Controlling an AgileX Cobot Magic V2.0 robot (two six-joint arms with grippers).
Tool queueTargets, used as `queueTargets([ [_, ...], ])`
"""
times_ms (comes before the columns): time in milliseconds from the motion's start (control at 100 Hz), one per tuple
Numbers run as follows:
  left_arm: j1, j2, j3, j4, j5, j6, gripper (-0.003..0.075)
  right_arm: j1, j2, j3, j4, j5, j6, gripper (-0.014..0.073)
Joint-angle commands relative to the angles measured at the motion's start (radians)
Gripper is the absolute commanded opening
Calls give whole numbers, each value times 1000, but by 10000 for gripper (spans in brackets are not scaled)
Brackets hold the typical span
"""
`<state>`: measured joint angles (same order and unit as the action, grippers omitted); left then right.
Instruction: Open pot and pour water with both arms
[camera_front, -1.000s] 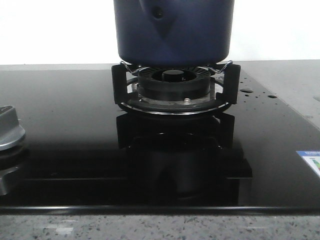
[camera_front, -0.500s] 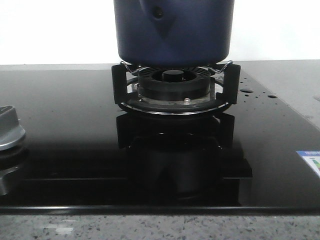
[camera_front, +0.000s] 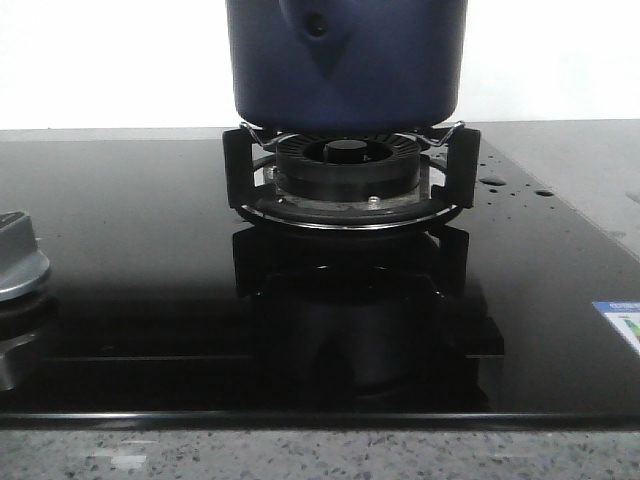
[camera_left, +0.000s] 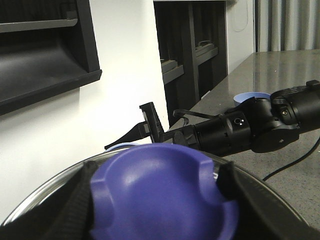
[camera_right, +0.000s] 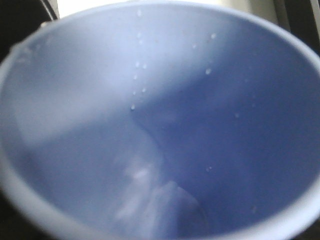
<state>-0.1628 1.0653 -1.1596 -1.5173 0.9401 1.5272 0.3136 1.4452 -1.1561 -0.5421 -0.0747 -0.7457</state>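
The pot (camera_front: 346, 62) sits at the top centre of the front view, its dark blue wall cut off by the upper edge, resting on the wire supports of the burner (camera_front: 346, 178) on a glossy black hob (camera_front: 130, 290). A triangular handle mount with a round rivet shows on the pot's wall facing the camera. At the left edge of that view is a grey knob (camera_front: 18, 258); at the lower right a small label (camera_front: 620, 320) lies on the glass, and a few droplets dot the hob to the right of the burner. In the left wrist view a blue lid knob (camera_left: 162, 197) fills the lower middle, with the left gripper (camera_left: 160, 195) closed on it, one dark finger (camera_left: 80, 202) pressed at each side above a glass lid rim. The right arm (camera_left: 250, 127) stretches in from the right of that frame, with a blue cup rim (camera_left: 250, 96) just behind it. The right wrist view is filled by the blurred inside of a blue cup (camera_right: 225, 120) with droplets on its wall; the right gripper's fingers are not visible, so I cannot tell their state.
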Motion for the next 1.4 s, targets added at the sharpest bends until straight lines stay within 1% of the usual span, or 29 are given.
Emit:
queueTargets([
  [0,2,-22,-31,-100,-11,-12,195,-3,-27,-45,-3,-91,-3,216],
  [70,2,-22,-31,-100,-11,-12,195,-3,-23,-46,-29,-100,-3,216],
  [220,2,-22,-31,-100,-11,-12,195,-3,-21,-46,-134,-106,-3,216],
  [380,2,-22,-31,-98,-11,-12,195,-3,-21,-64,-188,-106,-3,216],
  [480,2,-22,-31,-86,-11,-12,195,-3,-19,-81,-244,-106,-5,216],
  [540,2,-22,-31,-81,-11,-12,195,-3,-18,-92,-265,-86,-35,216],
  [630,2,-22,-31,-79,-11,-12,195,-3,-10,-116,-303,-57,-37,216],
  [800,2,-22,-31,-78,-11,-12,195,-3,9,-166,-413,3,-37,216],
  [1040,2,-22,-31,-77,-11,-12,195,-5,9,-193,-579,62,-37,216],
  [1390,2,-22,-31,-77,-11,-12,195,-3,9,-270,-669,75,-37,216],
])
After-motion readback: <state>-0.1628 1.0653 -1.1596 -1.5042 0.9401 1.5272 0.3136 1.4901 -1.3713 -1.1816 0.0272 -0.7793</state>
